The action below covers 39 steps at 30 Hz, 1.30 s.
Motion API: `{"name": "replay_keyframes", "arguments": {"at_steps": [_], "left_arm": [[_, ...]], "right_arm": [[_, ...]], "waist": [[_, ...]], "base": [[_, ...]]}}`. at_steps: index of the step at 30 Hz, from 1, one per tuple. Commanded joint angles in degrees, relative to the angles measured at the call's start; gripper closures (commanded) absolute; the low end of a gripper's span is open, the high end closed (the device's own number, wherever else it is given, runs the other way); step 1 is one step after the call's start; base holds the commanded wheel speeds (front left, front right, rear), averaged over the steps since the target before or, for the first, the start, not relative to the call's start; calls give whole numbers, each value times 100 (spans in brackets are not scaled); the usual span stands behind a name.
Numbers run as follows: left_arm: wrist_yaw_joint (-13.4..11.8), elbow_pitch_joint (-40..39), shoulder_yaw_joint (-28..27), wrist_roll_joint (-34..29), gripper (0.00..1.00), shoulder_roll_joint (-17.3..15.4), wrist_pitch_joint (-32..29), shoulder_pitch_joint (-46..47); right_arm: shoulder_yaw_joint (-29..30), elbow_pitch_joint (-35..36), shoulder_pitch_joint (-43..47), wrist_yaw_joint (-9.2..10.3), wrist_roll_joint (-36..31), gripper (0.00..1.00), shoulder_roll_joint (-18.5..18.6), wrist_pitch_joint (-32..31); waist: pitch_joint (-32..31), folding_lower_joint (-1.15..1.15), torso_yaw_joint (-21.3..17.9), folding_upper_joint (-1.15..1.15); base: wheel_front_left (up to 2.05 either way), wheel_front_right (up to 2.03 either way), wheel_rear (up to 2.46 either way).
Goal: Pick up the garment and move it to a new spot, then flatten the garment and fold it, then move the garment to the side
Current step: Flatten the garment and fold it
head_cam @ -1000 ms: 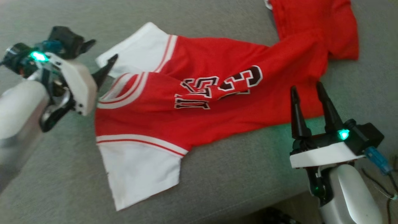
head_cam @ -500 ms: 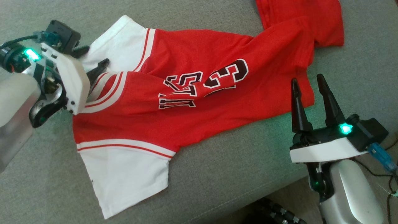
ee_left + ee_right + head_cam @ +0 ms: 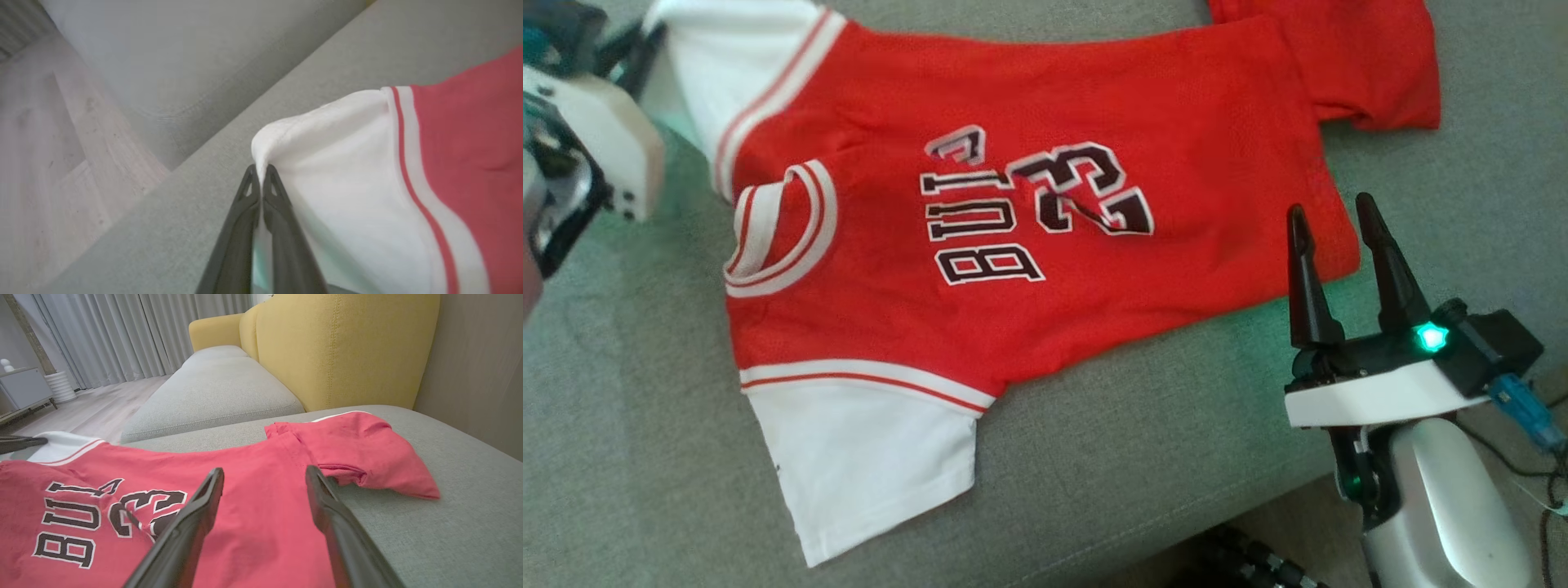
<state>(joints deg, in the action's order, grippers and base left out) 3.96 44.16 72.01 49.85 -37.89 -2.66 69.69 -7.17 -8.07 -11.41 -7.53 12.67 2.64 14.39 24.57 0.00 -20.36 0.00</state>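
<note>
Two hands: left hand (image 3: 260, 171) clamped on white sleeve (image 3: 339, 192) of red garment (image 3: 1045, 245), 10 o'clock; right hand (image 3: 1327, 220) spread, empty, 4 o'clock, near hem.

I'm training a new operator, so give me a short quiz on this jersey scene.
1. True or false: the right gripper is clamped on the jersey.
2. The left gripper is shut on: A) the red hem, B) the white sleeve, C) the collar.
3. What number is printed on the jersey?

Key: 1 false, it is open; 2 B; 3 23.
</note>
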Motion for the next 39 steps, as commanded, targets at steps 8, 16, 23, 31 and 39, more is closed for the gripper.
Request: {"name": "replay_keyframes", "arguments": {"at_steps": [8,16,23,31,39], "left_arm": [[-382,860,-512,-207,100,-61,769,912],[-831,1369,-634,-440,100,-23,1449,1374],[-909,1491,-683,-606,0,251,1740,1372],[-856,768,-1159,-700,0,499,1764,690],[-1136,-597,-2137,-820,0,773,1765,-924]], "right_arm": [[-114,106,-101,4,-90,0,24,61],[-148,95,-118,4,-120,0,24,61],[-91,84,-140,4,-196,0,24,61],[15,-25,-160,4,-383,0,24,61],[214,-214,-132,4,-649,0,24,11]], "waist": [[30,0,76,0],[94,0,109,0],[103,0,356,0],[-250,0,897,0],[-864,0,1550,0]], "base": [[0,0,0],[0,0,0],[0,0,0],[0,0,0],[0,0,0]]}}
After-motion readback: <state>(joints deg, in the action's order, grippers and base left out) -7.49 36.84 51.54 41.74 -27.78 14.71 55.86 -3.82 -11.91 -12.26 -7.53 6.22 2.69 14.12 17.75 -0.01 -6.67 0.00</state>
